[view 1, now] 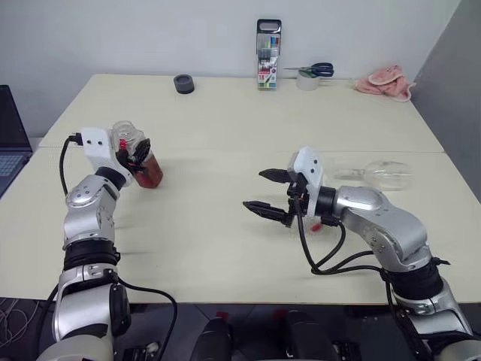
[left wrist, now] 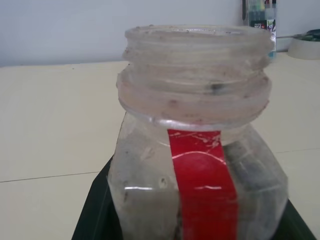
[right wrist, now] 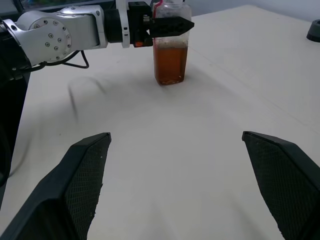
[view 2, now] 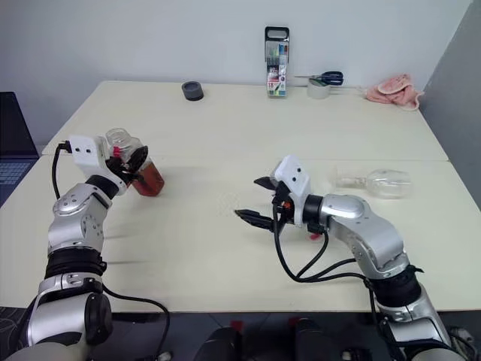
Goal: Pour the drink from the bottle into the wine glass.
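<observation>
My left gripper (view 1: 140, 156) is shut on the bottle (view 1: 143, 162), a small clear squarish bottle with a red label strip (left wrist: 202, 185), standing on the table's left side. Its wide neck (left wrist: 195, 75) is uncapped and stands upright. The amber drink (right wrist: 170, 62) fills its lower half. The wine glass (view 1: 379, 174) lies on its side at the right, behind my right forearm. My right gripper (view 1: 267, 192) hovers open over the table's middle, pointing left towards the bottle, with nothing between its fingers (right wrist: 85, 175).
A small red thing (view 1: 316, 226) lies under my right forearm. Along the far edge stand a marker case (view 1: 268, 54), a tape roll with scissors (view 1: 308, 77), a pink cloth (view 1: 385, 81) and a small black round object (view 1: 183, 83). A laptop (view 1: 7, 143) sits off the left edge.
</observation>
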`<state>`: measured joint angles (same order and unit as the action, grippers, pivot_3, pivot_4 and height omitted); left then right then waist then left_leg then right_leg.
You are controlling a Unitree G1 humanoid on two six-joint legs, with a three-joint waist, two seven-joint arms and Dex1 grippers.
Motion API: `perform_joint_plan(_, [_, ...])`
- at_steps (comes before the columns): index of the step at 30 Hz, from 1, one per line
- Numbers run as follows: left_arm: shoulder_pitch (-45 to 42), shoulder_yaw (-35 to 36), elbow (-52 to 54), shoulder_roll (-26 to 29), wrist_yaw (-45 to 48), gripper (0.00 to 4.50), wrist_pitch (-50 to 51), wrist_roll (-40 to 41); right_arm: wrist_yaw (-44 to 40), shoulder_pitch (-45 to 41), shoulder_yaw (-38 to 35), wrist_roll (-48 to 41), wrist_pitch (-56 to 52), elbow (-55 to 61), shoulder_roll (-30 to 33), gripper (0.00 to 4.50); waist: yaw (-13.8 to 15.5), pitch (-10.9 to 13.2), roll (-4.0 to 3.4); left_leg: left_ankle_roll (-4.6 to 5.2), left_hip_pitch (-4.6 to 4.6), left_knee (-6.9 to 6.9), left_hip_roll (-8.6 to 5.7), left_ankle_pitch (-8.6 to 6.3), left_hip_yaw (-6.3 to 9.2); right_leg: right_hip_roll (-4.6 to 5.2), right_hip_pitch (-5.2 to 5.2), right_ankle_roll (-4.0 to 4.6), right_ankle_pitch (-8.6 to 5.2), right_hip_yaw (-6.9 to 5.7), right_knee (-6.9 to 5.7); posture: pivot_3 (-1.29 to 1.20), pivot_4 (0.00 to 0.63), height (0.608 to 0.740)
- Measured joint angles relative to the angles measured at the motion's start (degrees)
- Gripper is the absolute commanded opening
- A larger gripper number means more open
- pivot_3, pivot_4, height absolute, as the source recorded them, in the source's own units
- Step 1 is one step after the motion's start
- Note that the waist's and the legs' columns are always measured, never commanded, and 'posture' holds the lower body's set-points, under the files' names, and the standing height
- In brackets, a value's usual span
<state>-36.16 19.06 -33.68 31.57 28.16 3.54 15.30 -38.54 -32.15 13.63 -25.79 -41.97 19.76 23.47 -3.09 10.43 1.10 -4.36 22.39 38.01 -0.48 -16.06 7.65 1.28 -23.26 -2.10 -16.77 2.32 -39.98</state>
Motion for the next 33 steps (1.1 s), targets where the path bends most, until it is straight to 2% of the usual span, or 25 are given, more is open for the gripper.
perform_joint_plan(8, [3.88, -0.96, 0.76, -0.46, 0.14, 4.41, -0.56, -0.08, 0.1, -0.06, 0.22, 1.12, 0.27, -0.07, -1.59, 4.5, -0.15, -0.02, -0.01, 0.02, -0.02, -0.02, 0.02, -0.01, 0.02, -0.01, -0.01, 0.0, 0.0, -0.02, -0.01, 0.0, 0.15, 0.74])
perform_joint_plan(17, [5.65, -1.94, 0.81, -0.65, -1.06, 4.46, -3.52, -1.78, 0.11, 0.17, 1.11, 2.55, 0.59, 0.03, -2.14, 4.5, -0.14, -0.03, -0.01, 0.04, -0.02, -0.03, 0.02, -0.02, 0.0, -0.01, -0.01, 0.01, 0.0, -0.01, -0.01, 0.0, 0.15, 0.74])
perform_joint_plan(26, [10.13, -2.72, 0.18, -3.08, -4.0, 4.46, -8.6, -3.96, 3.62, 4.66, 3.5, 11.31, 8.38, -0.7, -2.07, 4.5, -0.1, -0.1, 0.03, 0.06, -0.03, -0.04, 0.03, -0.04, -0.02, -0.01, -0.03, 0.01, 0.0, 0.0, -0.01, 0.0, 0.15, 0.74])
perform_joint_plan(33, [19.73, -2.47, 6.53, -5.2, -6.54, 4.46, -10.16, -3.94, 2.63, 11.25, 3.44, 12.46, 10.04, 1.19, 0.74, 4.5, 0.05, -0.12, 0.03, 0.1, -0.02, -0.05, 0.03, -0.06, -0.01, 0.03, -0.02, 0.01, 0.0, 0.01, 0.0, 0.0, 0.15, 0.74])
